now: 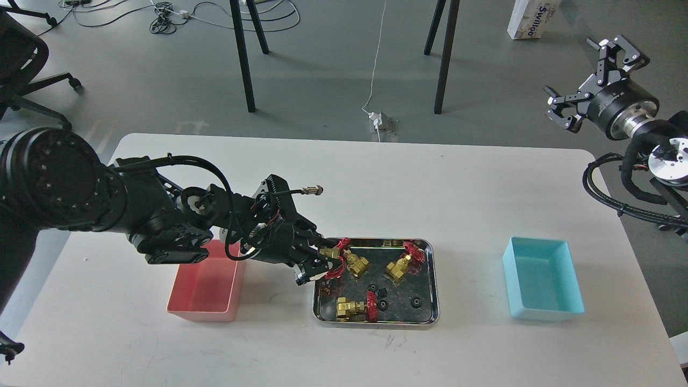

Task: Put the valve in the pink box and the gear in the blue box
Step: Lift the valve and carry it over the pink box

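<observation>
**benchrat:** So the left gripper (326,262) sits at the left edge of the steel tray (430,317), centre of the frame. Its fingers look closed narrow around a valve (334,251), the red handwheel poking out right at the tips. Whether it's lifted or still resting on the tray, I can't tell from this angle.

**cogwheel_99:** And the other arm?

**benchrat:** The right gripper (588,75) is up in the upper right corner, well away from the table (376,172), fingers spread wide, nothing in them.

**cogwheel_99:** How far along then?

**benchrat:** Barely started, I'd say. The pink box (204,285) at lower left, just beside the tray, looks empty, though the arm hides its top edge. The blue box (543,282) at lower right is empty too. In the tray there's still a second valve (356,264) right beside the gripped one, a third valve (402,265) toward the upper right of the tray, and a fourth valve (352,308) at the bottom.

**cogwheel_99:** Gears?

**benchrat:** A few tiny black ones, all still in the tray: one gear (381,293) by the bottom valve's handwheel, another gear (382,305) under it, and a third gear (415,302) further right. So every drop-off is still to do.
</observation>
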